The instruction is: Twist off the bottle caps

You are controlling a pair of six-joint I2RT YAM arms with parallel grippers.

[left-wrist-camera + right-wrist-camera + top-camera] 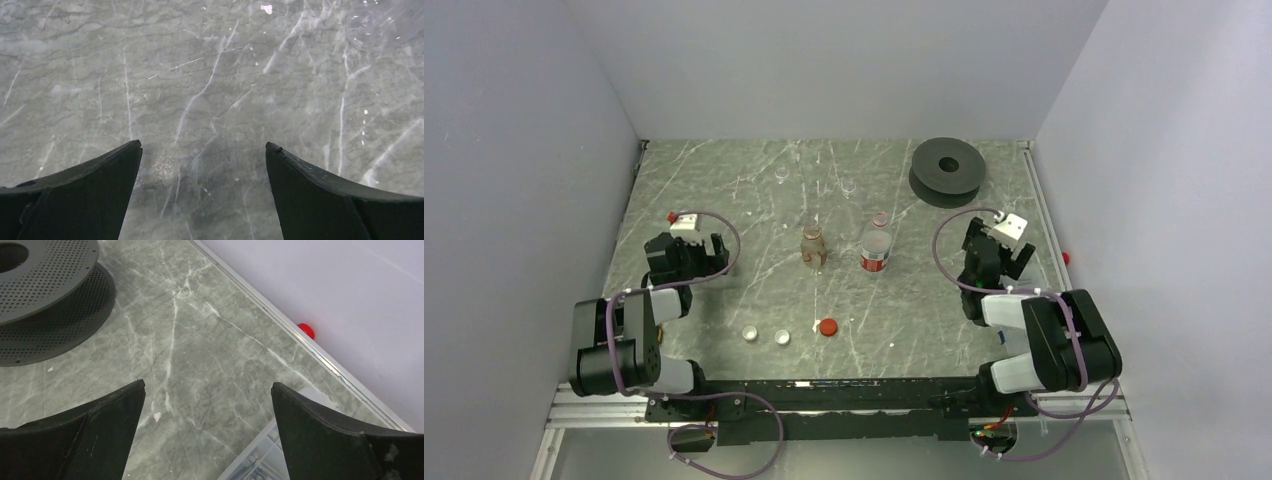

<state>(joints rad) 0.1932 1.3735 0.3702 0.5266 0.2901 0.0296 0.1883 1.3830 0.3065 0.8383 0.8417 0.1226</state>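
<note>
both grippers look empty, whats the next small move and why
Probably ease the left gripper toward the reddish bottle: it and the right gripper are open, empty and clear of every bottle, while three caps already lie loose. Whether that bottle has a cap on is unclear.

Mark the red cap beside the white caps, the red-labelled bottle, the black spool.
red cap (pixel 828 326), top view, its top.
red-labelled bottle (pixel 875 257), top view, its label.
black spool (pixel 948 165), top view, its hub.
</note>
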